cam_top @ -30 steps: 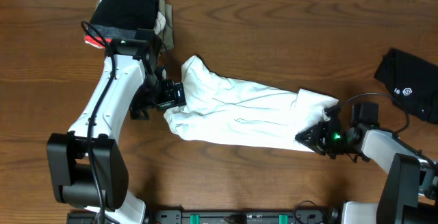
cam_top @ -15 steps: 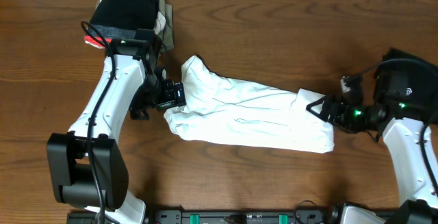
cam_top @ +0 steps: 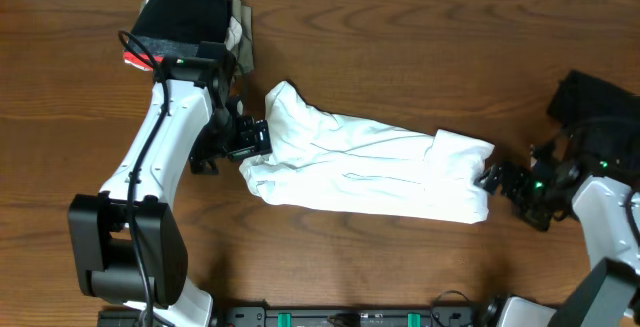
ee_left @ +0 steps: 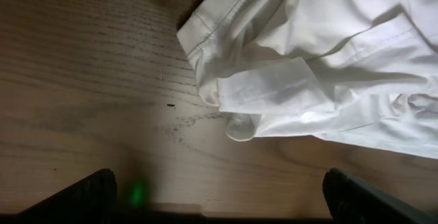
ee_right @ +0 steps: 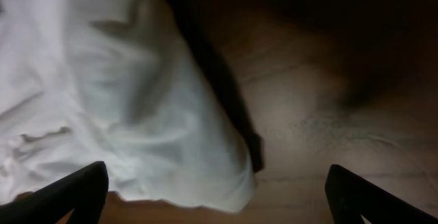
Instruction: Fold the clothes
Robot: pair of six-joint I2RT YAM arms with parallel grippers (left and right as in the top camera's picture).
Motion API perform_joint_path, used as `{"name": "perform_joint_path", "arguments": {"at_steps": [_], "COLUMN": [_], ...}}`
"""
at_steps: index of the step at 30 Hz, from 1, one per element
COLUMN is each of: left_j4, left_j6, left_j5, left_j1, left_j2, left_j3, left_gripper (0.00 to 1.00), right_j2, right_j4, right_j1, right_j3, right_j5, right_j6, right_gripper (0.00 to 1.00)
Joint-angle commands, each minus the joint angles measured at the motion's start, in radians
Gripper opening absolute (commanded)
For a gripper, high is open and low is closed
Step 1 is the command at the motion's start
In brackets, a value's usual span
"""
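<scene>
Two claws to report: holding the left claw spread wide just beside the left end of the white shirt, pinching nothing; holding the right claw equally spread just off the shirt's right end, also pinching nothing. Leaving the shirt lying as a long rumpled band across the middle of the tabletop, running left to right, somewhat nearer the near edge. Leaving a black garment at the right edge, partly under the right arm, and a dark pile at the far left corner.

Judging the fold as unfinished. Risking, on the next pinch, catching only the top layer of thin cloth and peeling the band open instead of folding it. Risking dragging the whole shirt along the smooth wood when pulling from one end only. Risking snagging the black garment when swinging the right arm.

Failing to make out collar and sleeves among the wrinkles. Seeing only the fingertips at the bottom corners of each wrist view; getting a dim, blurred picture from the right wrist. Missing part of the black garment, cut off at the frame's edge and covered by the arm. Being unable to tell what makes up the dark pile.
</scene>
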Motion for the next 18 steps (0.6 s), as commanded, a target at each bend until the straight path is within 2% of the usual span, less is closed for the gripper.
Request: {"name": "perform_joint_path", "arguments": {"at_steps": [1, 18], "left_j4": [-0.003, -0.006], "left_j6": [0.009, 0.008], "left_j5": [-0.012, -0.012], "left_j1": [0.003, 0.003], "left_j2": [0.002, 0.002], "left_j3": [0.005, 0.005], "left_gripper": [0.98, 0.98], "right_j2": [0.034, 0.159], "right_j4": [0.025, 0.170], "right_j1": [-0.007, -0.006], "right_j3": [-0.037, -0.060], "right_j5": [-0.013, -0.148], "right_j6": [0.000, -0.119], "right_gripper": [0.99, 0.98]}}
